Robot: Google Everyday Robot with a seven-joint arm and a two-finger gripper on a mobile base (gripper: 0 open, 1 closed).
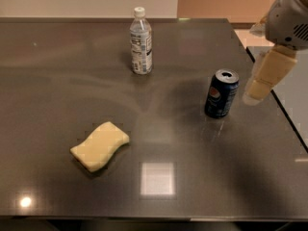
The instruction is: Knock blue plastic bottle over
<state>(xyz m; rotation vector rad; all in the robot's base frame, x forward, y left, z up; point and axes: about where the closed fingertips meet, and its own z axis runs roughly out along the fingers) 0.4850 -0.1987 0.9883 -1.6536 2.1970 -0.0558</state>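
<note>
In the camera view, the gripper (254,93) hangs at the right edge of the scene, above the right border of the dark table (57,143), with the arm's white housing over it. From this angle it reads as one pale block, so it cannot be told whether it is spread or pressed together. It holds nothing and touches nothing.

The blue plastic bottle (141,42) stands upright well apart from the gripper, off to its left and farther back on the table, with its white cap screwed on. The task looks to be at its opening step: the approach has not reached the bottle, and no contact is made.

Just beside the gripper, to its left and a little lower in the frame, stands a dark blue soda can (221,94), also upright. It lies near the straight path from the gripper to the bottle. The next move therefore calls for the arm to travel left and back, passing behind or above the can. It should then meet the bottle high on its body, where a sideways push would likely tip it rather than slide it.

A yellow sponge (100,146) lies far to the gripper's left and nearer the camera, out of the way.

As for contents, the bottle's clear wall shows no coloured liquid, and its fill level cannot be read. The can's top faces up, but what is inside cannot be seen.
</note>
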